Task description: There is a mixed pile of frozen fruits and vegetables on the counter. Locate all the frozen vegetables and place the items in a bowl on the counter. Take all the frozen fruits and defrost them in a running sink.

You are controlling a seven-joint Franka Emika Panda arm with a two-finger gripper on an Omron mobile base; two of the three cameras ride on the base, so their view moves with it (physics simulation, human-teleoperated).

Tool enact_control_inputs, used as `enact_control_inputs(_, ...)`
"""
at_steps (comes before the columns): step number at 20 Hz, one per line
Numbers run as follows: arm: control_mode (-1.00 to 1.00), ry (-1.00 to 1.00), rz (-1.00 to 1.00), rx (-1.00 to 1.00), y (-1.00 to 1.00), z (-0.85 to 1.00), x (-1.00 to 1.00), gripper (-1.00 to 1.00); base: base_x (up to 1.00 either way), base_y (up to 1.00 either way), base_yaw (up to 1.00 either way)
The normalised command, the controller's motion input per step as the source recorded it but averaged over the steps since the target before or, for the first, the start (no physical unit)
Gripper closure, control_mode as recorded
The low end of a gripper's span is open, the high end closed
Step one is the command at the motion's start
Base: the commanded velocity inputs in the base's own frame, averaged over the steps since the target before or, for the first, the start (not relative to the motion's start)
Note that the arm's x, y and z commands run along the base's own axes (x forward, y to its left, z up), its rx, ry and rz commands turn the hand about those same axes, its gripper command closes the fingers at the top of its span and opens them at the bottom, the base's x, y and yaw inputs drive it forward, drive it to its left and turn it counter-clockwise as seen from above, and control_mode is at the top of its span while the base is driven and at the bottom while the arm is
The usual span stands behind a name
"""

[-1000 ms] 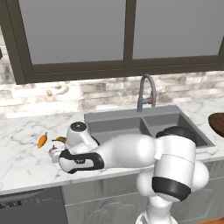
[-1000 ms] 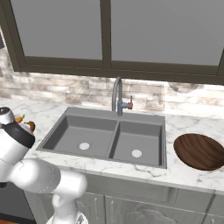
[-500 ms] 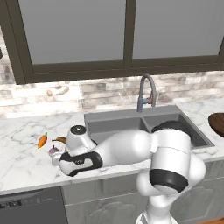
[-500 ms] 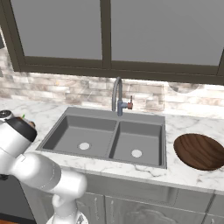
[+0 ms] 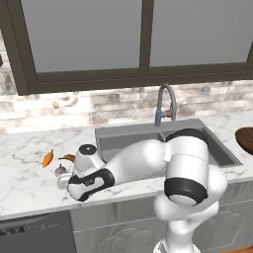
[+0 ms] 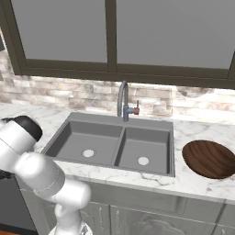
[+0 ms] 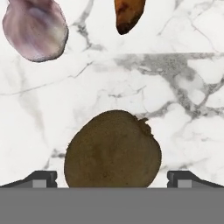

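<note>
My gripper is open, low over the white marble counter, with one fingertip on each side of the brown oval kiwi; small gaps show between the tips and the fruit. Beyond the kiwi lie the pinkish-white bulb and the tip of the brownish-yellow banana. From the left base view the hand sits at the pile, beside the bulb, the banana and the orange carrot; the kiwi is hidden under the hand. The wooden bowl stands right of the sink.
A grey gooseneck tap rises behind the dark double-basin sink; no water shows. My arm stretches across the counter's front edge in front of the left basin. The bowl is at the far right. A brick backsplash and window stand behind.
The hand has sunk a little lower toward the counter at the pile. Its fingers have stayed open. The food items have not moved.
</note>
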Motion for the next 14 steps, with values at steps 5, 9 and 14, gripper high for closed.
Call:
enact_control_inputs(5,-1.0,0.01,-0.01,0.0,0.09,-0.07,0.15,-1.0,0.0,0.0,0.0)
enact_control_inputs(9,-1.0,0.0,-0.01,0.0,0.04,-0.09,0.13,-1.0,0.0,0.0,0.0)
enact_control_inputs(14,-1.0,0.01,-0.01,0.0,0.07,-0.14,0.01,1.0,0.0,0.0,0.0)
